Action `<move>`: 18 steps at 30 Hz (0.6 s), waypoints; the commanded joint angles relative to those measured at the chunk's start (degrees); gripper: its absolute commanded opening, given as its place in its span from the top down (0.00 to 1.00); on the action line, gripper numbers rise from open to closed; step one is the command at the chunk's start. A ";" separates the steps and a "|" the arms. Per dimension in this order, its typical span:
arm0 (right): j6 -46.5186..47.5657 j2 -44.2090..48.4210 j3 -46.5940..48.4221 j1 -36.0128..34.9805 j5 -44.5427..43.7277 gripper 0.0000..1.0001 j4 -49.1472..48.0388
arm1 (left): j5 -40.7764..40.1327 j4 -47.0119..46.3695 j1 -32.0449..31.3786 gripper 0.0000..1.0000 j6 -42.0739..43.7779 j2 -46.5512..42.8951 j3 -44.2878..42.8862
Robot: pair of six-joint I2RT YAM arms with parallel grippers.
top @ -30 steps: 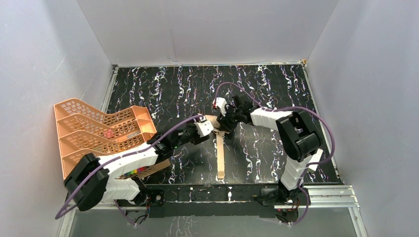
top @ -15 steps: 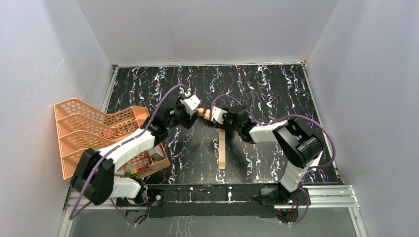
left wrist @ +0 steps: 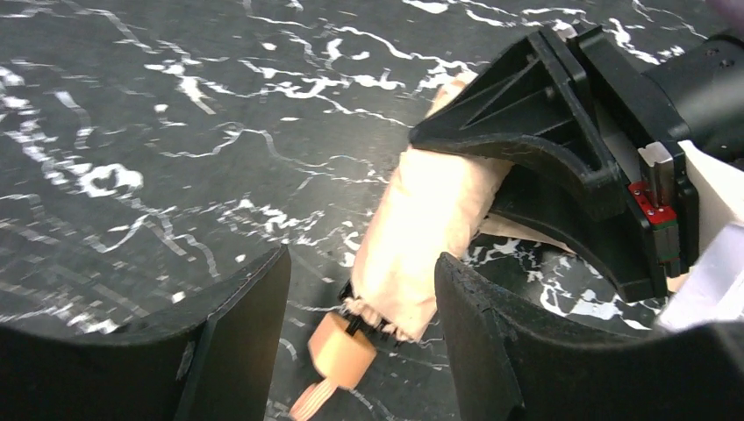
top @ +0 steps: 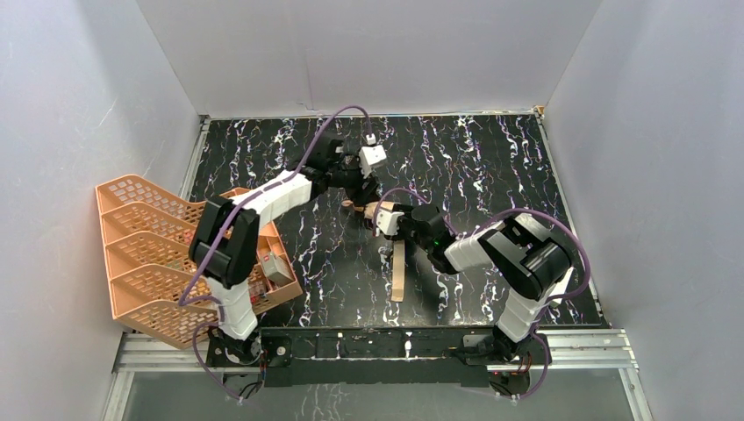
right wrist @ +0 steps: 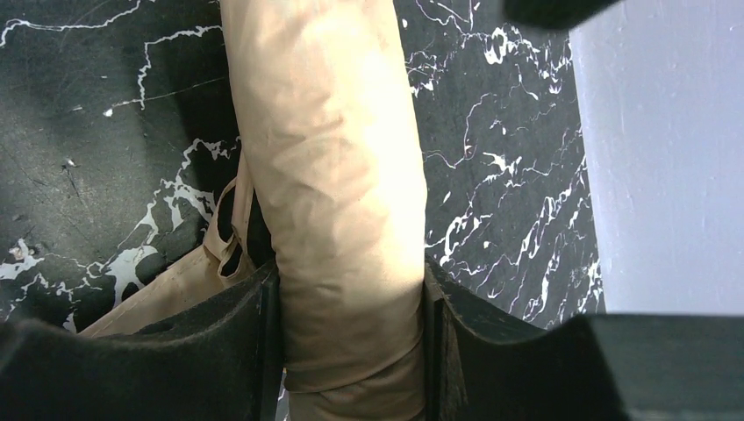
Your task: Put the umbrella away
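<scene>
You are looking down on a black marbled table (top: 491, 175) that is carrying an orange mesh tray rack (top: 149, 237). The rack is standing at your left side, and every place below is given from it.

Your left arm (top: 281, 189) is rising beside the rack's near right corner and stretching away from it to the right and back. Your right arm (top: 526, 254) is standing far to the rack's right and reaching back toward it.

A flat tan strip of fabric (top: 397, 272) is lying well to the right of the rack, level with its near half.

The umbrella (right wrist: 338, 175), folded into a tan roll, is sitting well apart from the rack on its right, just beyond that strip.

Your right gripper (right wrist: 348, 289) is clamping the roll, with both fingers pressing its sides. Your left gripper (left wrist: 361, 263) is straddling the umbrella's rack-side end with its jaws standing apart, and a gap is showing at one finger.

The small tan handle (left wrist: 340, 351) is poking out of that end, with the strap (left wrist: 307, 403) trailing from it.
</scene>
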State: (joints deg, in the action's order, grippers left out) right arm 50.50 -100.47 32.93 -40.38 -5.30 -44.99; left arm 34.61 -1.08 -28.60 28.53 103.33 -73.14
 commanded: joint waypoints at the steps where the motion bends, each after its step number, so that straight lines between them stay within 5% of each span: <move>1: 0.57 -2.74 -3.97 -0.23 -1.11 0.75 11.61 | 11.43 11.25 0.12 0.41 2.54 5.13 -6.16; 18: 1.79 -0.78 -5.15 -1.15 0.15 0.73 11.85 | 13.27 20.24 -0.40 0.42 9.58 17.17 -16.07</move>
State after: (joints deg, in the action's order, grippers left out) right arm 53.28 -99.98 31.09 -41.21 -6.07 -46.89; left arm 45.52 15.84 -28.77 35.35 119.66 -86.65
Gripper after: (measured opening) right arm 0.555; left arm 0.590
